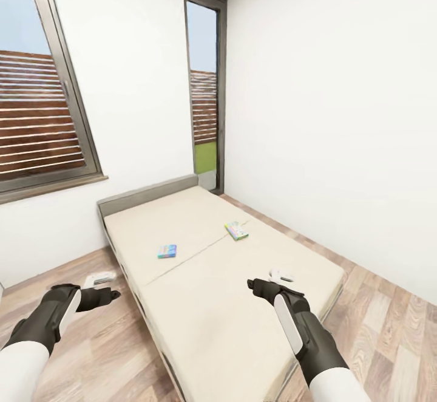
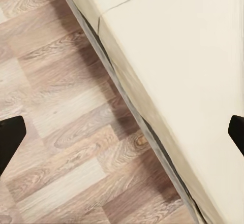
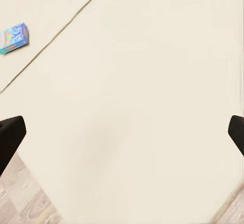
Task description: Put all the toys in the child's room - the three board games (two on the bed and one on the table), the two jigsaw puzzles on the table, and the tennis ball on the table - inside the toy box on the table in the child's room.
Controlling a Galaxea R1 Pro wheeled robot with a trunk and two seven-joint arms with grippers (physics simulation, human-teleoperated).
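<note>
The bed with its plain beige mattress lies ahead of me. Two board games rest on it: a small blue one left of the mattress seam and a green-edged multicolour one farther back right. My right gripper hovers open over the mattress, nearer than both games; the blue game lies well beyond its fingers. My left gripper hangs open over the wooden floor beside the bed's edge. The table, toy box, jigsaw puzzles and tennis ball are out of view.
White walls close the room behind and to the right of the bed. A large window is on the left wall and a tall narrow one in the far corner. Wooden floor runs along both sides of the bed.
</note>
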